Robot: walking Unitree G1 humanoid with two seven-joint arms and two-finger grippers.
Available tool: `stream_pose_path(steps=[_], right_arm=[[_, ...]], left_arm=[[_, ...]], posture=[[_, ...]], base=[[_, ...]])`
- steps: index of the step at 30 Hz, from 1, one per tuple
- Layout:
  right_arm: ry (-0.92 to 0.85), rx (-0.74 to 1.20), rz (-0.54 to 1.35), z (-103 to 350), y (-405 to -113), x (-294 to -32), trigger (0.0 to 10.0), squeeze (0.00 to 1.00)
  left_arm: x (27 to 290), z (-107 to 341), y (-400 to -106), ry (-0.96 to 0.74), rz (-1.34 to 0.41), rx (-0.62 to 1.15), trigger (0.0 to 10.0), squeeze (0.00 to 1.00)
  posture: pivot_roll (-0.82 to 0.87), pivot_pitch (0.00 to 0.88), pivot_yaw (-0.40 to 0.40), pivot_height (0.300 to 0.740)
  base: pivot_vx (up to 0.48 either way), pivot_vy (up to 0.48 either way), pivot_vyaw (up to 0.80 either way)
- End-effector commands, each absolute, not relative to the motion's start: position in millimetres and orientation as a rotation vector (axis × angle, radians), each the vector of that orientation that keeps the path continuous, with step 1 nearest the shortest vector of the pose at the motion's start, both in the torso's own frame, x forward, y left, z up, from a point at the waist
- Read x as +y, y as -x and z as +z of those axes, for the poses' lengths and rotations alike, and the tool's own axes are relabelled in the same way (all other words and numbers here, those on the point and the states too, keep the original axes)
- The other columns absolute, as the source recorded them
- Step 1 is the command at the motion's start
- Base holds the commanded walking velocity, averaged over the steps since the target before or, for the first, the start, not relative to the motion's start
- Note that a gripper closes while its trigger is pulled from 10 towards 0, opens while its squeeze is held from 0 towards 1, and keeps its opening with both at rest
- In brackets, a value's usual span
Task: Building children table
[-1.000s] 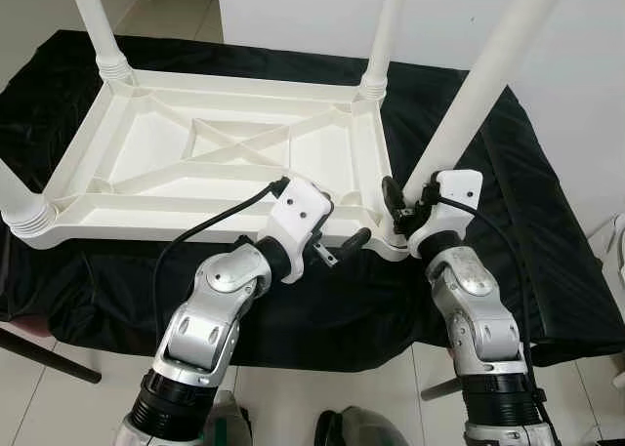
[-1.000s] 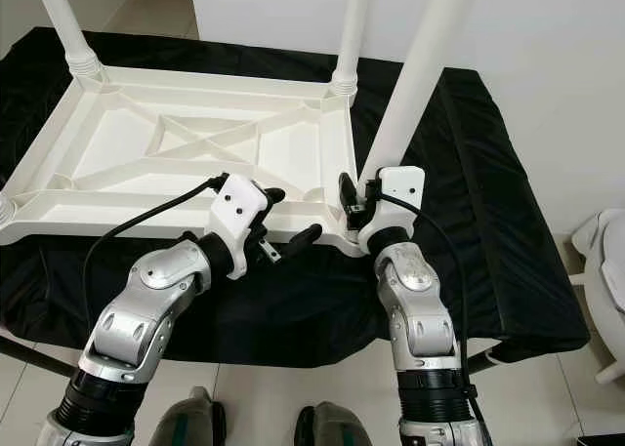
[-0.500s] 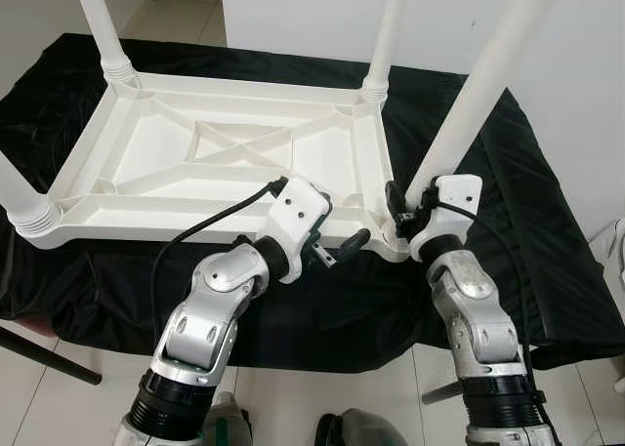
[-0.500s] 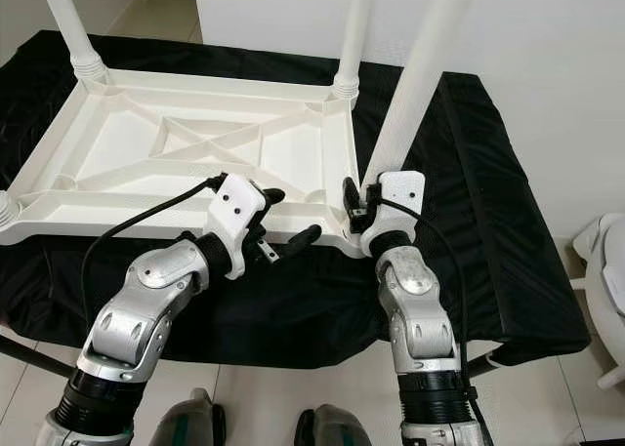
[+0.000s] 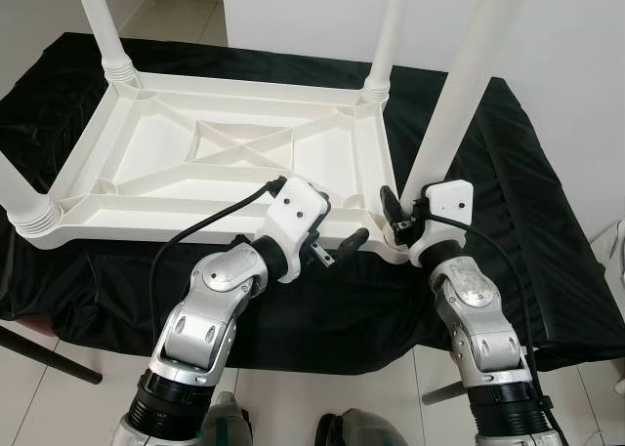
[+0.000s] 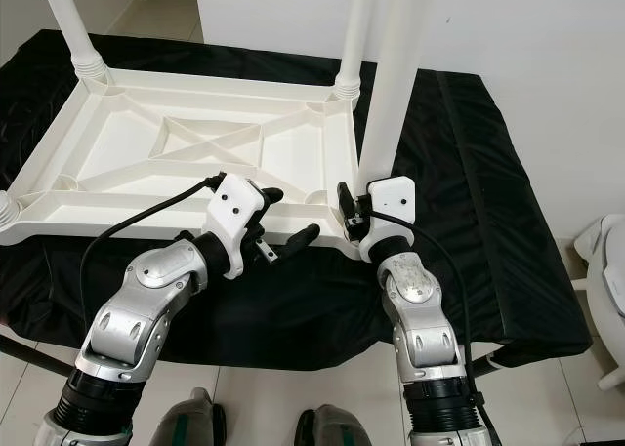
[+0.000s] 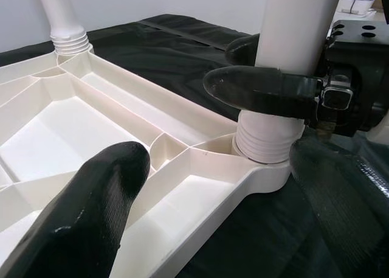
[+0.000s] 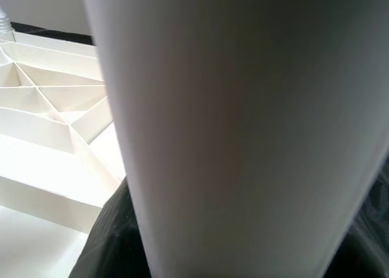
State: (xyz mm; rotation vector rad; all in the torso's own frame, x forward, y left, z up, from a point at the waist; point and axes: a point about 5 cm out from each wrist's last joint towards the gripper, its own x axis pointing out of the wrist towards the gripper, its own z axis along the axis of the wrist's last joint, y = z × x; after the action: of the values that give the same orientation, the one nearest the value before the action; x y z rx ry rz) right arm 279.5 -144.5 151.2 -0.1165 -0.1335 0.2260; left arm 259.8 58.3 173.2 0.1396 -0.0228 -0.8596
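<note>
Your right gripper (image 5: 398, 217) clamps the table leg (image 5: 459, 95) standing at the upturned tabletop's (image 5: 225, 158) near corner; your left gripper (image 5: 337, 246), fingers spread, straddles the front rim alongside.

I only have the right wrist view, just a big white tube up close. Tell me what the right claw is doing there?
Observer: The right claw is shut on the near-right table leg, just above its threaded base.
Operator: Is that leg seated in its corner?
Observer: Its ribbed end sits in the corner socket of the upside-down tabletop.
Operator: Where's the left claw?
Observer: The left claw is open at the tabletop's near edge, beside that corner.
Operator: Other legs?
Observer: Three more stand upright at the other corners.
</note>
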Motion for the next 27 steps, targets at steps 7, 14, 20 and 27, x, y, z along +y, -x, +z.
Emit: stream_pose_path(steps=[7, 14, 20, 27], right_arm=[[-0.060, 0.018, 0.118, 122, -277, -159, 10.0, 0.00], [-0.145, 0.036, 0.053, 121, -282, -169, 10.0, 0.00], [-0.147, 0.049, 0.052, 118, -283, -168, 10.0, 0.00], [-0.131, 0.089, 0.069, 118, -290, -167, 10.0, 0.00]], left_arm=[[64, 177, -262, -0.141, -0.779, -0.036, 10.0, 0.00], [65, 179, -264, -0.143, -0.777, -0.040, 10.0, 0.00], [65, 180, -264, -0.145, -0.776, -0.042, 10.0, 0.00], [66, 181, -264, -0.144, -0.775, -0.043, 10.0, 0.00]], posture=[[0.00, 0.046, -0.036, 0.740], [0.00, 0.049, -0.032, 0.740], [0.00, 0.048, -0.032, 0.740], [0.01, 0.048, -0.030, 0.740]], base=[[0.000, 0.000, 0.00], [0.000, 0.000, 0.00], [0.000, 0.000, 0.00], [0.000, 0.000, 0.00]])
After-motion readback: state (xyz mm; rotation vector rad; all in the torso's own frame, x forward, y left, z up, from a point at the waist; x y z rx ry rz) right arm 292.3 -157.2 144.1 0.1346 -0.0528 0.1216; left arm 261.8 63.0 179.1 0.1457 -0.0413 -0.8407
